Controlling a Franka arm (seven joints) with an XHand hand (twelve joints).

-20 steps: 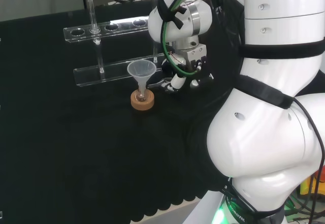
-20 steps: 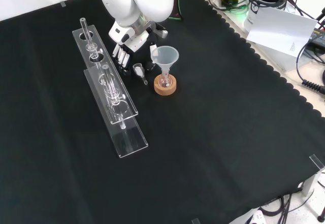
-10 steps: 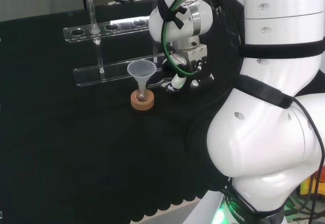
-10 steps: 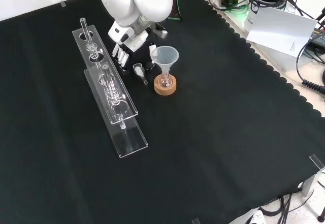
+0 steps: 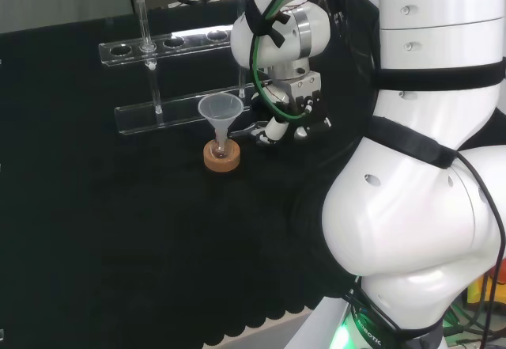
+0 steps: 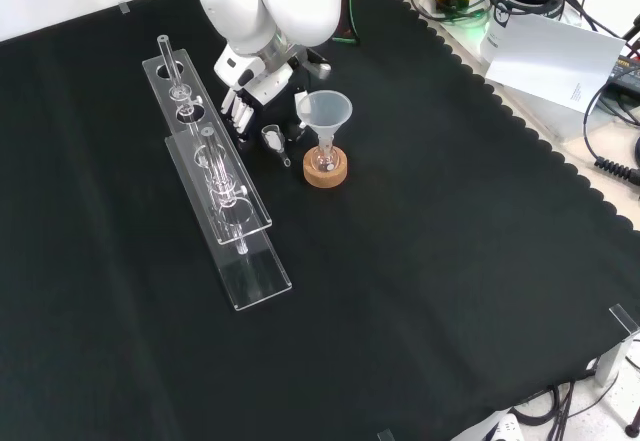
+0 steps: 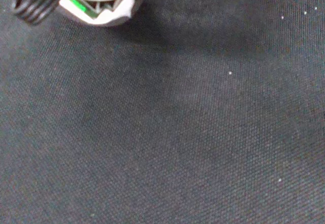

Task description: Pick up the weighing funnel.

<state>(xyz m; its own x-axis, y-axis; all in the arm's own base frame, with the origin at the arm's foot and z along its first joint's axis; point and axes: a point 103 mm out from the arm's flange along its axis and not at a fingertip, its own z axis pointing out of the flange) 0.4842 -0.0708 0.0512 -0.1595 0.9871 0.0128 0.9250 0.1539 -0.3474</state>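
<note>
Clear weighing funnel [image 6: 273,140] lies just beside the funnel [image 6: 325,111]; hand [image 6: 258,81], also beside the funnel, holds nothing, fingers spread, presumably to straddle the piece.

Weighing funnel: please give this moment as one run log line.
stage: pre-grasp | hand: open, fingers straight | weighing funnel: lying on cloth near fingers, not held | funnel: upright in flask

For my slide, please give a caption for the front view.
Open hand near the weighing funnel lying on black cloth, next to the big funnel.

One funnel [image 6: 327,110], one weighing funnel [image 6: 273,140], one rack [image 6: 258,273]
</note>
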